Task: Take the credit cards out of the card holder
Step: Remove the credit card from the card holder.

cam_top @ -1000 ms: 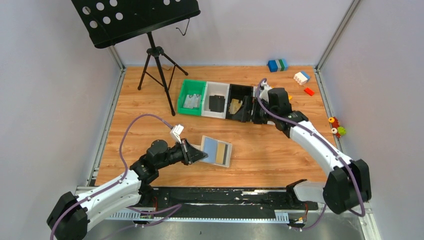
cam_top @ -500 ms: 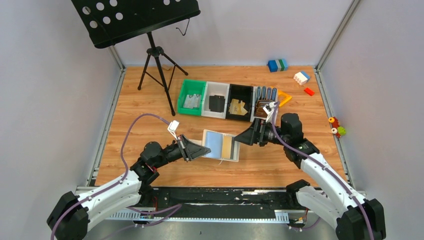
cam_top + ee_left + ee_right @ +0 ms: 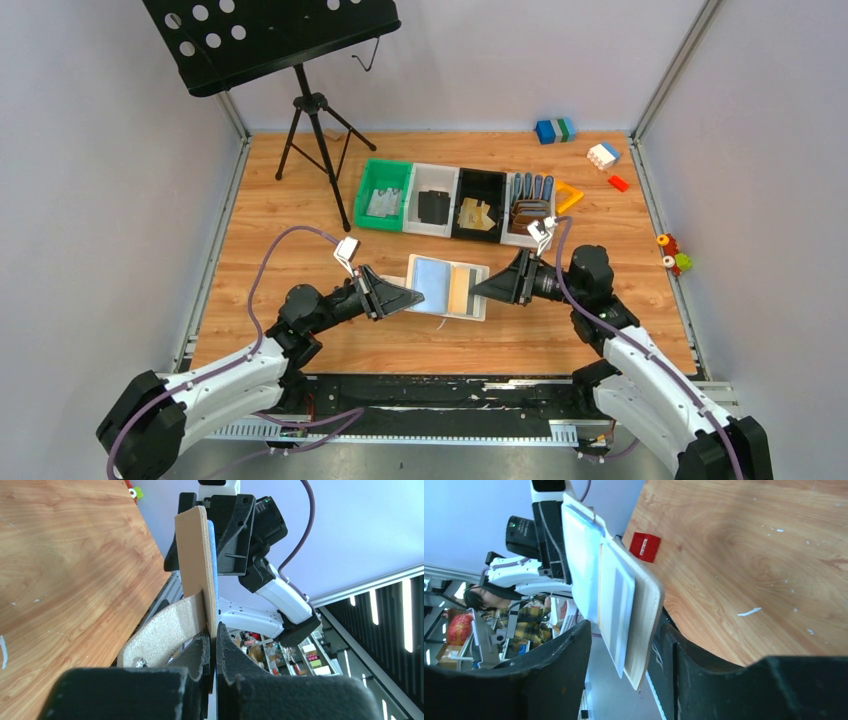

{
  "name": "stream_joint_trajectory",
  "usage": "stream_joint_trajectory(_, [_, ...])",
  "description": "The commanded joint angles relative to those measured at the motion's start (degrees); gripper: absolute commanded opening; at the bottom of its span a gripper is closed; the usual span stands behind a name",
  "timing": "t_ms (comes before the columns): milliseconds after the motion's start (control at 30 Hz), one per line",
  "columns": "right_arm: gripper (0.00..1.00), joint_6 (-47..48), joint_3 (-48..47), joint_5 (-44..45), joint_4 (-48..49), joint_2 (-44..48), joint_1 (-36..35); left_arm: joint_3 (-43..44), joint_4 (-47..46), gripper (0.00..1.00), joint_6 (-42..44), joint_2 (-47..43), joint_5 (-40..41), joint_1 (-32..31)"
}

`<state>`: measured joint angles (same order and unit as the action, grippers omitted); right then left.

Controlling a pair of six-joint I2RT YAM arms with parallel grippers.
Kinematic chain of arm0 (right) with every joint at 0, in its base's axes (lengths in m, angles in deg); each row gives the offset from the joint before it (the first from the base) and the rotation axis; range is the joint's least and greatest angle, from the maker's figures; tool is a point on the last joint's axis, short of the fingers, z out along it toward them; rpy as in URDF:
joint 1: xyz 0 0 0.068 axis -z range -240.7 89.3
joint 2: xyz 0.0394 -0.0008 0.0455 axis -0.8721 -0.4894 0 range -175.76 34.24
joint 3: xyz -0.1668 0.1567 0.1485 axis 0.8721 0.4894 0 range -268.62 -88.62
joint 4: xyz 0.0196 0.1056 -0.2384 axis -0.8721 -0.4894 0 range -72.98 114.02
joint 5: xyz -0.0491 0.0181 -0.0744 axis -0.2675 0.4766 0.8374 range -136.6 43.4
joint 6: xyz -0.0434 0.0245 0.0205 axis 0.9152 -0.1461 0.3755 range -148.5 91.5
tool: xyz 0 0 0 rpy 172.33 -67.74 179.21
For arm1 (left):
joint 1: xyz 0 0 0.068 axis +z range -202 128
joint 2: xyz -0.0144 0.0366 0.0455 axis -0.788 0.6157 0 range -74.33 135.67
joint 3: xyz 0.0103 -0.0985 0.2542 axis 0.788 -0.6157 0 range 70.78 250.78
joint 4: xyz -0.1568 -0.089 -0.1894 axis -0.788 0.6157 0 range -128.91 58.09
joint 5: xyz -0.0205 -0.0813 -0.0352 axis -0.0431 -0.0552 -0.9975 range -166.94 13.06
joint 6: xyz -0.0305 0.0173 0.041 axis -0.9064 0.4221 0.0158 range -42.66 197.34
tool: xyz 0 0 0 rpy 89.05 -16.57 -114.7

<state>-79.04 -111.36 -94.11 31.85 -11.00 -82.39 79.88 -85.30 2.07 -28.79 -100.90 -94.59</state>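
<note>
The card holder hangs open off the table, your left gripper clamped on its left edge. Its credit card looks light, stiff and probably slick, so pinch the flat faces at the right edge. Your right gripper straddles that edge, jaws apart, holding nothing.

- Pale grey walls on three sides, evenly lit.
- Aluminium corner posts at rear.
- Wood-grain table.
- Black music stand on tripod, rear left.
</note>
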Motion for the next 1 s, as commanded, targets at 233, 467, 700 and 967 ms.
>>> stream_joint_trajectory(233, [0.29,-6.37,2.70,-3.20,7.22,4.44,-0.10,0.73,-5.71,0.00,-1.11,0.21,-0.57,0.29])
stream_joint_trajectory(467, [0.20,-8.11,3.04,-3.91,9.01,4.76,-0.10,0.49,-5.52,0.00,-0.95,0.32,-0.47,0.34])
stream_joint_trajectory(700, [0.01,-9.46,3.03,-4.37,9.49,5.82,-0.10,0.51,-3.30,0.00,0.77,0.34,-0.18,0.31])
stream_joint_trajectory(967, [0.00,-10.01,2.96,-1.69,4.91,7.31,-0.06,2.72,6.23,0.00,6.13,0.02,1.98,0.31])
